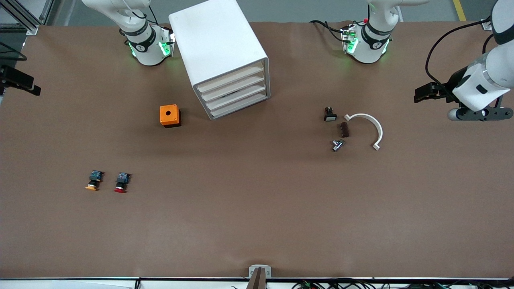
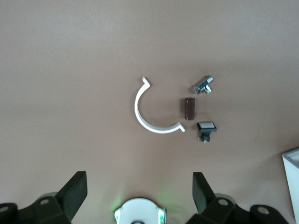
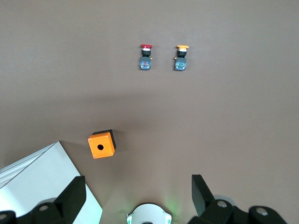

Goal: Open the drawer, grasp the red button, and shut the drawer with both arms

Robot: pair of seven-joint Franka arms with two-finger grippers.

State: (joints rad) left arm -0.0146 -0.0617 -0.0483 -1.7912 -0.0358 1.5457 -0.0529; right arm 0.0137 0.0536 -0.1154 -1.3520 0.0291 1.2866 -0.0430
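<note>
The button, with red cap, black body and blue rear, lies on the table toward the right arm's end, near the front camera; it also shows in the right wrist view. The white cabinet has several drawers, all shut; the cabinet's corner shows in the right wrist view. My right gripper is open and empty, held high at the right arm's end of the table. My left gripper is open and empty, held high at the left arm's end.
An orange-capped button lies beside the red one. An orange box with a hole stands next to the cabinet. A white half ring, brown block, metal fitting and small switch lie toward the left arm's end.
</note>
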